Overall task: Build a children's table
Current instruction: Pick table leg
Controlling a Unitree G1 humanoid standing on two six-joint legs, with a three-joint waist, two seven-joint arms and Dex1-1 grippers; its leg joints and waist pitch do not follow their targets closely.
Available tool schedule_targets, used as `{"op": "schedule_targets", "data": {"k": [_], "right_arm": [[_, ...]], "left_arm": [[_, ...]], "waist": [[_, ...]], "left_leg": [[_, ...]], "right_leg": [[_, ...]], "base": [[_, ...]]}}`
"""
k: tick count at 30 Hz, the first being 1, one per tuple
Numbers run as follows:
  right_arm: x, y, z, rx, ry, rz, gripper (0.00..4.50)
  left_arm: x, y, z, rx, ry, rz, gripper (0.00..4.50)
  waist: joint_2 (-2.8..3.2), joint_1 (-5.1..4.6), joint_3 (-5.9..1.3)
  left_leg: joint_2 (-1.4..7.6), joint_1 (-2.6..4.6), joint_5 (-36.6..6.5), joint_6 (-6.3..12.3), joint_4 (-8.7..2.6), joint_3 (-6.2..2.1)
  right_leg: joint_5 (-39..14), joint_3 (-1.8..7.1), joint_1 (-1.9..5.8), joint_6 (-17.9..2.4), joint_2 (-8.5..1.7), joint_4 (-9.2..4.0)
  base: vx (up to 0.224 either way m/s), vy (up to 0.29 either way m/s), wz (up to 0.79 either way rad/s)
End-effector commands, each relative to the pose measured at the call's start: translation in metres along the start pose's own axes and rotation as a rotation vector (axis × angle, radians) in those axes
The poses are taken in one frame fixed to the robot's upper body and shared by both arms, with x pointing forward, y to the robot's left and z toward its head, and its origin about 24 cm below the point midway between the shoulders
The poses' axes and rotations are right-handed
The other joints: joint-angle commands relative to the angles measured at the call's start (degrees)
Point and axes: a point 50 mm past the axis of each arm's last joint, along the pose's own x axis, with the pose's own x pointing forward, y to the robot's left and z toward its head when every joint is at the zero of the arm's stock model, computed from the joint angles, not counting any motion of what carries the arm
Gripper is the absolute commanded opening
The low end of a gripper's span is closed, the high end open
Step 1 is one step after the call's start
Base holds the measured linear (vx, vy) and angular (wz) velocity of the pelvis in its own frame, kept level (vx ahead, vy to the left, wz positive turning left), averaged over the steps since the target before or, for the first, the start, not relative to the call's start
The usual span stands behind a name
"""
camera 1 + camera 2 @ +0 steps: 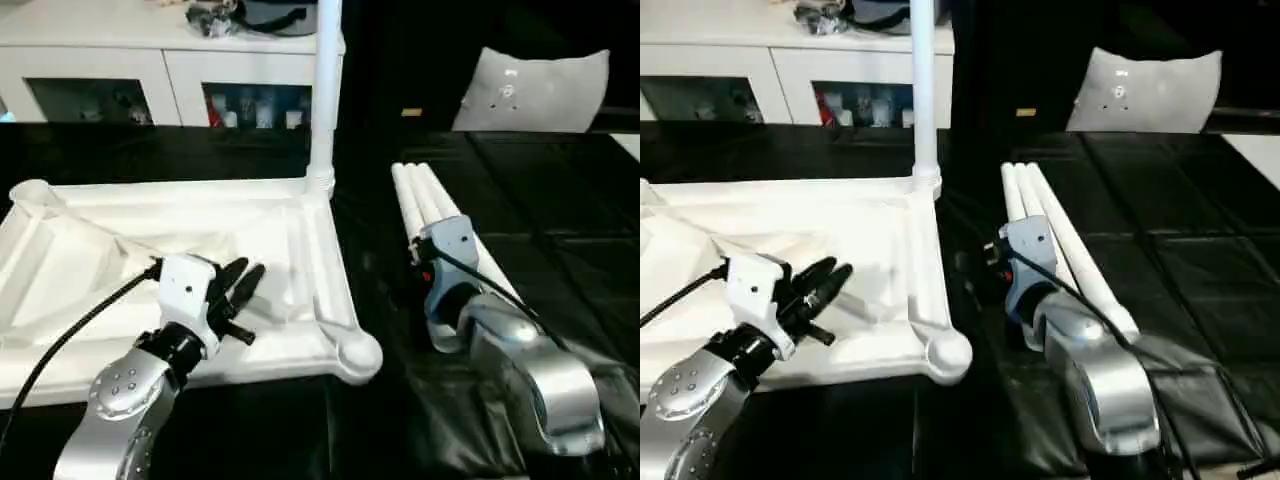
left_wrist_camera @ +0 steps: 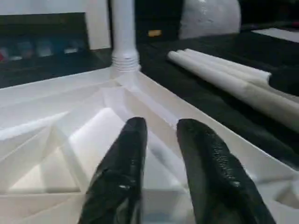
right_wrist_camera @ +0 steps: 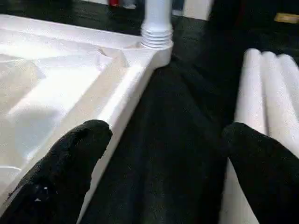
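— Legs first: how many, and where?

— Four. One leg (image 1: 326,90) stands upright in the tabletop's far right corner socket. Three loose legs (image 1: 432,215) lie side by side, touching, on the black work surface (image 1: 560,230) just to the right of the tabletop.

— And the tabletop?

— One white tabletop (image 1: 300,240) lies upside down on the left part of the work surface, ribs facing up. Its near right corner socket (image 1: 357,356) holds nothing.

— What about the left gripper?

— The left gripper (image 2: 159,154) hangs over the ribbed underside near the tabletop's right edge, its two black fingers (image 2: 122,163) a narrow gap apart with nothing between them.

— The right one?

— The right gripper (image 3: 163,163) points forward over the strip of black surface between the tabletop's right edge and the loose legs. Its jaws are spread wide and grip nothing; one finger (image 3: 261,163) sits in front of the nearest loose leg, though contact cannot be told.

— Anything behind?

— One white cabinet (image 1: 160,60) beyond the far edge, with small items on its shelves.
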Motion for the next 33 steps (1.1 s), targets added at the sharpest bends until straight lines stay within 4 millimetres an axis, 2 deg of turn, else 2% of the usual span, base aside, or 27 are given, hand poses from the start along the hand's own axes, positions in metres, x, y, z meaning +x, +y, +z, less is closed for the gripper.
{"op": "schedule_targets", "data": {"k": [1, 2, 3, 4, 6, 8, 10, 12, 14, 17, 19, 22, 27, 33], "right_arm": [[0.002, -0.006, 0.001, -0.003, 0.028, -0.027, 4.5], [0.002, -0.006, 0.001, -0.004, 0.03, -0.028, 4.5], [0.005, -0.007, 0.003, 0.003, 0.051, -0.028, 4.5], [0.005, -0.007, 0.003, 0.003, 0.051, -0.028, 4.5], [0.008, -0.009, 0.004, 0.007, 0.08, -0.029, 4.5], [0.012, -0.014, 0.005, 0.006, 0.133, -0.046, 4.5], [0.014, -0.02, 0.005, 0.006, 0.173, -0.065, 4.5], [0.017, -0.026, 0.006, 0.006, 0.2, -0.084, 4.5], [0.018, -0.03, 0.007, -0.003, 0.219, -0.1, 4.5], [0.02, -0.037, 0.009, -0.002, 0.249, -0.137, 4.5], [0.02, -0.039, 0.01, 0.011, 0.277, -0.153, 4.5], [0.02, -0.039, 0.007, 0.032, 0.325, -0.143, 4.5], [0.021, -0.039, -0.005, 0.097, 0.412, -0.127, 4.5], [0.02, -0.035, -0.012, 0.147, 0.48, -0.089, 4.5]], "left_arm": [[0.003, 0.0, 0.001, 0.005, 0.012, -0.04, 1.65], [0.003, 0.0, 0.001, 0.006, 0.013, -0.043, 1.69], [0.004, -0.001, 0.0, 0.011, 0.027, -0.085, 1.74], [0.004, -0.001, 0.0, 0.011, 0.027, -0.085, 1.84], [0.006, -0.003, 0.0, 0.013, 0.042, -0.131, 2.06], [0.007, -0.005, 0.0, 0.012, 0.065, -0.183, 2.11], [0.008, -0.009, -0.001, 0.005, 0.085, -0.234, 2.29], [0.007, -0.014, 0.0, 0.004, 0.104, -0.292, 2.49], [0.007, -0.015, 0.001, 0.006, 0.106, -0.3, 2.52], [0.007, -0.016, 0.005, 0.012, 0.11, -0.309, 2.85], [0.007, -0.018, 0.01, 0.021, 0.115, -0.329, 2.93], [0.007, -0.02, 0.015, 0.03, 0.118, -0.35, 2.95], [0.003, -0.023, 0.026, 0.055, 0.131, -0.369, 2.95], [0.001, -0.026, 0.038, 0.07, 0.133, -0.375, 2.95]], "waist": [[0.43, -0.42, -1.49], [0.49, -0.39, -1.51], [0.79, -0.42, -1.51], [0.75, -0.48, -1.54], [0.73, -0.47, -1.68], [1.11, -0.53, -1.83], [1.06, -0.59, -1.98], [1.13, -0.53, -2.38], [1.19, -0.45, -2.49], [1.0, -0.4, -2.64], [0.86, -0.36, -2.58], [1.04, -0.37, -2.45], [1.07, -0.27, -2.31], [1.23, -0.13, -2.53]], "left_leg": [[3.89, 0.28, -10.6, -2.69, -5.62, -1.05], [3.89, 0.42, -11.4, -2.57, -5.53, -0.98], [3.86, 0.38, -11.3, -2.48, -5.53, -0.97], [3.82, 0.38, -11.3, -2.47, -5.56, -1.0], [3.72, 0.1, -10.0, -2.43, -5.46, -0.96], [3.6, -0.09, -9.2, -2.47, -5.42, -0.94], [3.56, -0.19, -8.2, -2.66, -5.35, -0.85], [3.46, -0.47, -5.1, -2.66, -5.08, -0.72], [3.48, -0.7, -2.6, -2.47, -4.95, -0.64], [3.48, -1.02, -0.2, -2.06, -4.78, -0.51], [3.45, -1.03, -0.7, -1.77, -4.84, -0.47], [3.51, -0.95, -1.4, -1.91, -4.89, -0.42], [3.55, -0.93, -2.7, -2.51, -4.93, -0.32], [3.45, -0.95, -1.6, -2.86, -4.83, -0.31]], "right_leg": [[-9.6, 3.24, 1.49, -9.5, -5.88, -5.26], [-11.7, 3.37, 1.17, -8.9, -5.91, -5.48], [-12.1, 3.46, 0.98, -8.8, -5.94, -5.54], [-12.2, 3.43, 0.88, -8.8, -5.89, -5.54], [-11.0, 3.43, 0.82, -9.0, -5.82, -5.35], [-10.1, 3.34, 0.86, -9.0, -5.76, -5.26], [-7.9, 3.3, 0.87, -9.5, -5.66, -5.11], [-2.5, 3.22, 1.15, -10.2, -5.56, -4.62], [1.7, 3.13, 1.34, -10.9, -5.46, -4.3], [4.9, 3.0, 1.65, -11.7, -5.47, -4.15], [4.5, 3.01, 1.71, -11.8, -5.48, -4.17], [2.8, 2.97, 1.6, -11.9, -5.35, -4.25], [0.4, 2.99, 1.41, -12.2, -5.45, -4.47], [2.7, 2.98, 1.51, -12.0, -5.24, -4.21]], "base": [[-0.076, -0.004, -0.01], [-0.076, -0.003, -0.01], [-0.076, -0.003, -0.01], [-0.059, -0.006, 0.01], [0.0, 0.0, 0.0], [0.0, 0.0, 0.0], [0.0, 0.0, 0.0], [0.0, 0.0, 0.0], [0.0, 0.0, 0.0], [0.0, 0.0, 0.0], [0.0, 0.0, 0.0], [0.0, 0.0, 0.0], [0.0, 0.0, 0.0], [0.0, 0.0, 0.0]]}}
